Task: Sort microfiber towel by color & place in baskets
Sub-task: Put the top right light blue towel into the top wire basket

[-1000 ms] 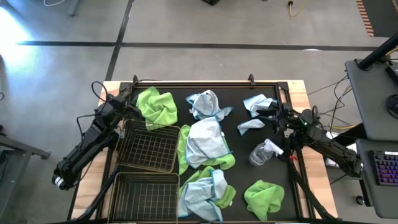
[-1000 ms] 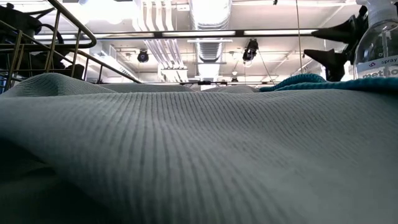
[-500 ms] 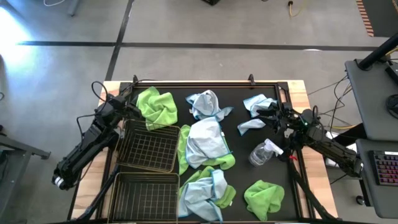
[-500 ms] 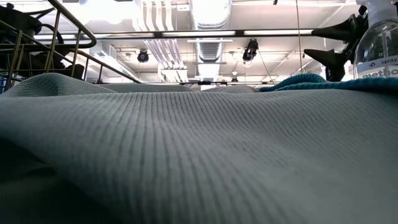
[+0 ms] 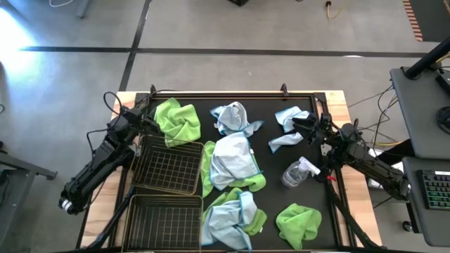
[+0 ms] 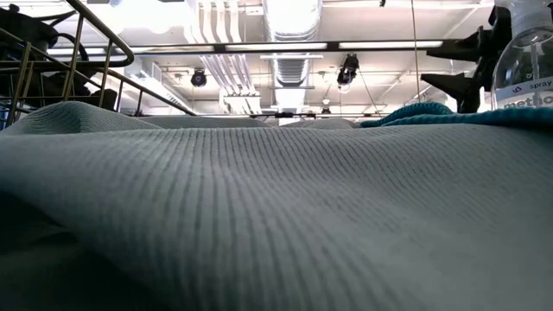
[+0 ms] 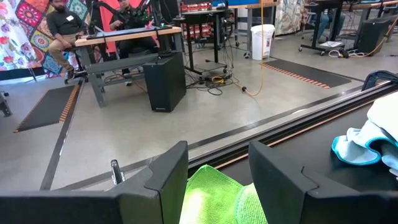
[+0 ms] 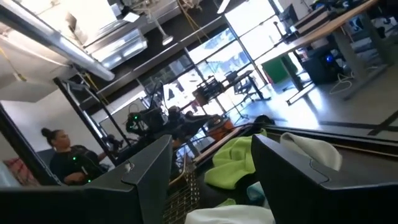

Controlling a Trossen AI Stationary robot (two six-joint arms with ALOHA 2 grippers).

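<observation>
Black mat lies strewn with towels between the spread right claw (image 5: 301, 128) and spread left claw (image 5: 150, 124).

From overhead we look straight down on the whole bench (image 5: 337, 102). Our low camera sits pressed against a pale towel (image 6: 276, 216), facing the ceiling. Both wrist cameras peer past their jaws, sharing the green towel (image 7: 214, 199).

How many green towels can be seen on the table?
4, maybe more hidden: one far left, one near right, and two partly under blue towels: mid-table and near centre.
</observation>
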